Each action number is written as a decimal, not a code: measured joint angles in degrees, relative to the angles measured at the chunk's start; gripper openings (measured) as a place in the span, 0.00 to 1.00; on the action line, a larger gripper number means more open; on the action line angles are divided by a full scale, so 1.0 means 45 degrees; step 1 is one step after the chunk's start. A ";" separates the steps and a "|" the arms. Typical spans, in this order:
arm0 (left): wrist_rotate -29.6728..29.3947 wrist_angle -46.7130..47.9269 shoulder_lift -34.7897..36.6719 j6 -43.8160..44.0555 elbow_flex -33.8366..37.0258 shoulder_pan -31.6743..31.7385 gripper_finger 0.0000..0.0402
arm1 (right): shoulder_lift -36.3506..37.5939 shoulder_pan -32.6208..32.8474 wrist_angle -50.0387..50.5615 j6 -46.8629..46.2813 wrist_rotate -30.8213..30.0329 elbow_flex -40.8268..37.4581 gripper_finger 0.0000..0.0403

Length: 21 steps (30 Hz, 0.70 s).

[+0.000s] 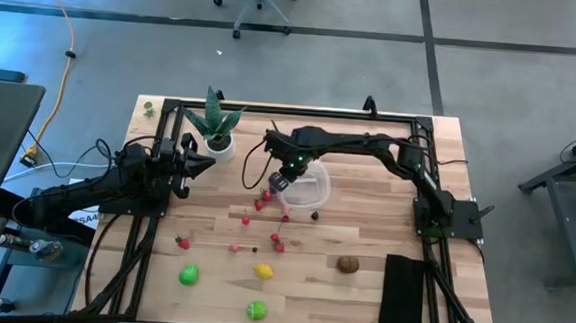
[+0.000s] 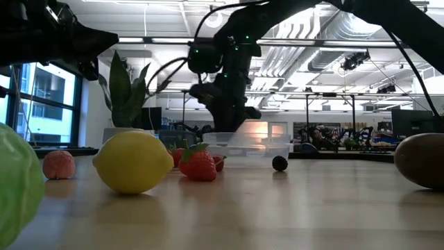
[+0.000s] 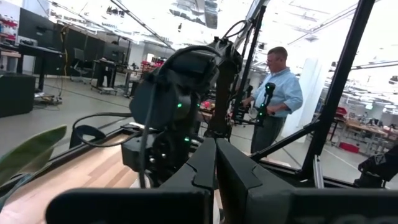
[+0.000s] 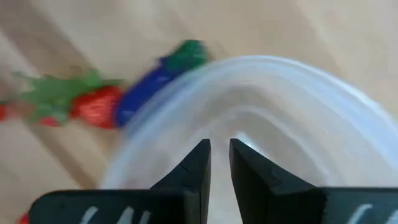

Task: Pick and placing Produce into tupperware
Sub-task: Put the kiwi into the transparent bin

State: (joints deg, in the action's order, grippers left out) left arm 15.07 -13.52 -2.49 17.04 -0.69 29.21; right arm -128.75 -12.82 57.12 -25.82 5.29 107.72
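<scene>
From above, the right tool is hanging over the left rim of the tupperware, which is sitting a little above the middle of the frame on the worktop. Its own wrist camera is showing what the overhead view is not: the two fingers are standing almost together with only a thin slit between them, gripping nothing, directly over the clear rim, with a strawberry and a blue-purple piece lying just outside the wall.

The level view is adding a small dark berry lying just right of the container, and a lemon and a strawberry looming in the foreground.

The overhead frame alone is laying out the scatter: red pieces left of the container, a green fruit at lower left, a kiwi at lower right.

The left tool is waiting at centre left beside the potted plant; its fingers are pressed together, empty.
</scene>
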 joint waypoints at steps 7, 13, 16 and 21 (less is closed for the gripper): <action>0.0000 0.0003 -0.0003 0.0000 0.0000 0.0001 0.01 | 0.0054 0.0103 0.1117 0.0543 -0.0758 -0.0005 0.13; -0.0005 0.0035 -0.0001 -0.0043 0.0000 0.0000 0.01 | 0.1631 0.0522 0.2782 0.1055 -0.2530 -0.0024 0.13; -0.0006 0.0093 0.0000 -0.0237 0.0000 0.0002 0.01 | 0.2983 0.0598 0.3473 0.0501 -0.3082 -0.0131 0.13; -0.0010 0.0097 -0.0003 -0.0441 0.0000 0.0000 0.01 | 0.5736 0.0700 0.3872 -0.0816 -0.3791 -0.1140 0.13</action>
State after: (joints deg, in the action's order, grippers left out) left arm 15.03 -13.08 -2.50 15.05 -0.69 29.21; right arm -102.94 -9.67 74.54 -29.49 -11.77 102.59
